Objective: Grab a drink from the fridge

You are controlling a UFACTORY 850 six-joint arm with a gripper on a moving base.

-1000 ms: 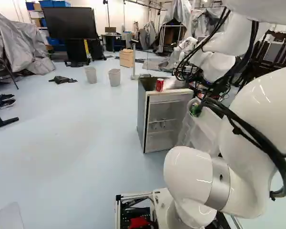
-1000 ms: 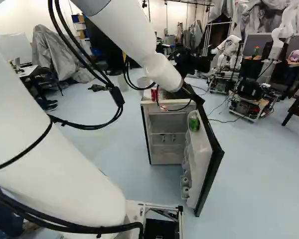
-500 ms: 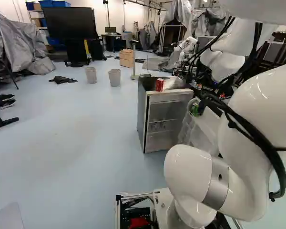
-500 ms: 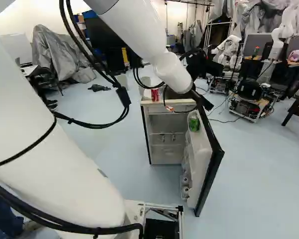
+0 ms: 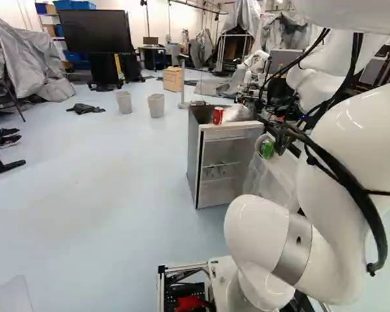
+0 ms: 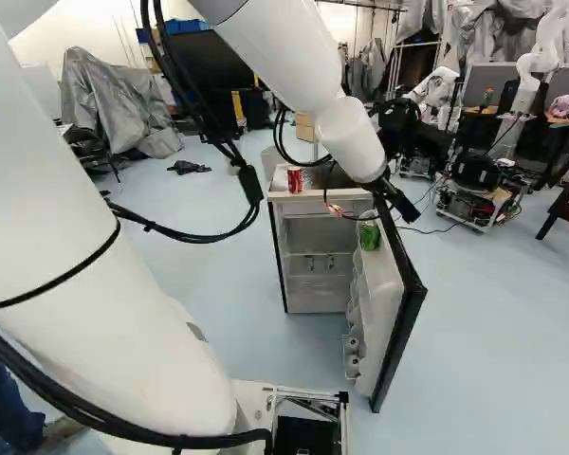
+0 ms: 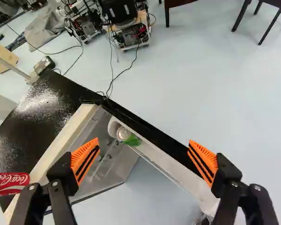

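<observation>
Since the earlier frame, the white arm (image 6: 346,133) has shifted rightward and a little lower in the right base view, its black fingers (image 6: 409,210) moving with it past the fridge door (image 6: 405,294). In the left base view, more of the green can (image 5: 266,149) shows beside them. The fridge (image 5: 194,156) and both cans keep their places.

White lettering runs along the smooth, bright red can (image 7: 8,183); it stands upright on the fridge top (image 7: 42,110), a dark, glossy, speckled slab with a pale board along its front edge. Beside that can, the left base view shows a crinkled, see-through bag (image 5: 237,113). The green can, round and metallic at its silvery lid, sits in the upper rack of the open door, whose inner side is moulded white plastic; its print is too small to make out.

Spread wide apart, the fingers are open, with nothing gripped between their ribbed orange pads (image 7: 87,158). In the wrist view the green can lies ahead of them, between the two but nearer the one on the red can's side.

Behind the fridge, two pale, tapered bins (image 5: 156,105) stand near a boxy wooden cabinet (image 5: 173,79).
</observation>
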